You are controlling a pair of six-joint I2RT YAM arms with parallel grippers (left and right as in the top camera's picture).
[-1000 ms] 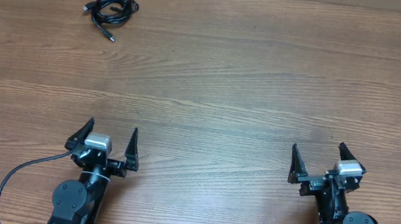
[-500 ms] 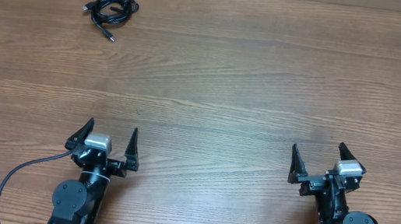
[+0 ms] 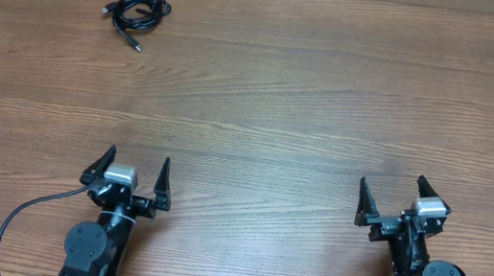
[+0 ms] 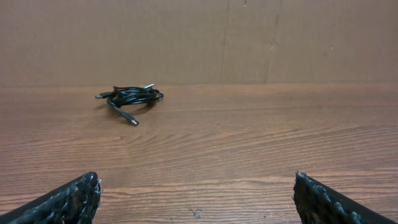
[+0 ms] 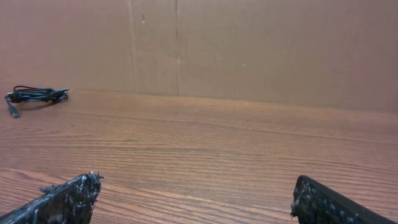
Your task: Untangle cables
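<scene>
The cables (image 3: 137,13) lie as one small black tangled bundle at the far left of the wooden table, with plug ends sticking out. The bundle also shows far ahead in the left wrist view as the cables (image 4: 129,98), and at the far left edge of the right wrist view as the cables (image 5: 34,95). My left gripper (image 3: 137,162) stands open near the table's front edge, far from the bundle, with nothing between its fingers. At the front right my right gripper (image 3: 392,189) is open and empty too.
A brown cardboard wall (image 4: 199,37) runs along the back edge of the table. Bare wood table (image 3: 279,114) lies between both grippers and the bundle. The arm bases and their thick black wires (image 3: 17,222) sit at the front edge.
</scene>
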